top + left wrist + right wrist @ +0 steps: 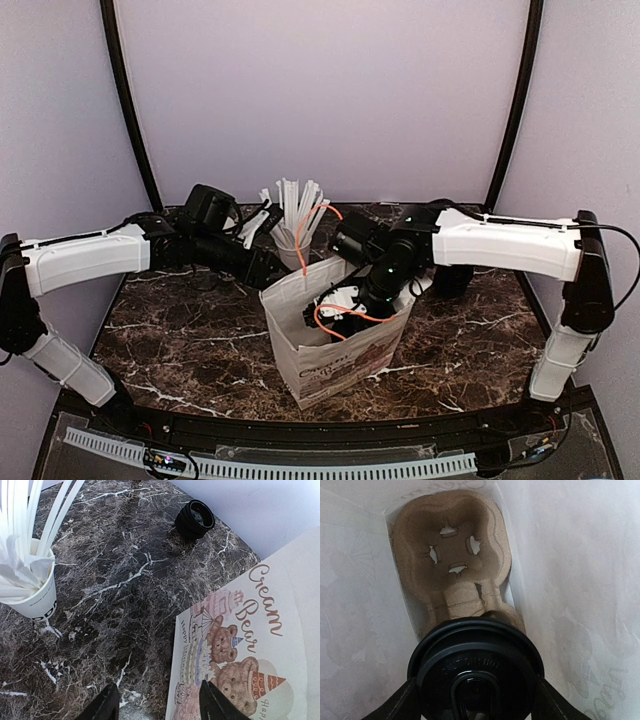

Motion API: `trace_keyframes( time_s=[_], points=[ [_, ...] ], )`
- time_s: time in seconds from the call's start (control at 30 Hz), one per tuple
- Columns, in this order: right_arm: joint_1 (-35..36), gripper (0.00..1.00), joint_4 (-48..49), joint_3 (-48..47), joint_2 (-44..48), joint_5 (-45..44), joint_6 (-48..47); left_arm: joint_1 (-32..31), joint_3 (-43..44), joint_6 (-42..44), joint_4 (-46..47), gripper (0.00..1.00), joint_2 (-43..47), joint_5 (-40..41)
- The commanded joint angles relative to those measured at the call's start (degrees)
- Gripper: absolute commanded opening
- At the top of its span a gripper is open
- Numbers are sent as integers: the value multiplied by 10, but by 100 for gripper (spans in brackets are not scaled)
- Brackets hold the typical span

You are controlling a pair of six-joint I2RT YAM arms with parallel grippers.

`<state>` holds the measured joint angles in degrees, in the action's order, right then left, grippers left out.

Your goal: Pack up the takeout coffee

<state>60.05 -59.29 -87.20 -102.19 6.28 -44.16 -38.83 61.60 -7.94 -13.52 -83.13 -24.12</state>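
The takeout coffee shows only as its round black lid [476, 662] in the right wrist view; the white cup body is hidden beneath it. My right gripper [475, 700] is shut on it, a finger at each side of the lid, down inside the white paper bag [340, 355]. Below the lid a brown pulp cup carrier [451, 555] lies on the bag's bottom. In the top view my right gripper [342, 308] reaches into the bag's open mouth. My left gripper [157, 702] is open and empty, its fingers either side of the bag's printed edge [250, 630].
A white cup full of white straws [35, 592] stands behind the bag [293, 240]. A stack of black lids [195, 517] sits further back on the dark marble table [125, 580]. Orange cord handles loop at the bag's mouth.
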Motion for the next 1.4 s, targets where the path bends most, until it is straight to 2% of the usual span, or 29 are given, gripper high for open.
trace_keyframes(
  time_s=[0.0,0.33,0.5,0.6,0.73,0.9,1.03,1.37],
  points=[
    [30,38,63,88,-38,-154,15,6,-5,1,-11,56,22,13],
    [30,39,56,91,-66,-186,43,5,-13,-6,-1,56,21,10],
    [3,39,-10,41,-82,-70,47,6,-10,-6,0,56,12,8],
    [2,39,-49,19,-89,-34,33,7,-7,-5,-1,57,10,10],
    [2,39,-106,-8,-112,-6,31,13,-6,-4,-2,57,9,15],
    [2,39,-79,1,-113,-30,54,18,-9,-6,-5,57,18,15],
    [1,44,-57,3,-115,-78,77,19,-13,-4,-15,57,35,25],
    [1,61,-95,-53,-70,-65,66,21,-17,-6,-31,57,51,42]
  ],
)
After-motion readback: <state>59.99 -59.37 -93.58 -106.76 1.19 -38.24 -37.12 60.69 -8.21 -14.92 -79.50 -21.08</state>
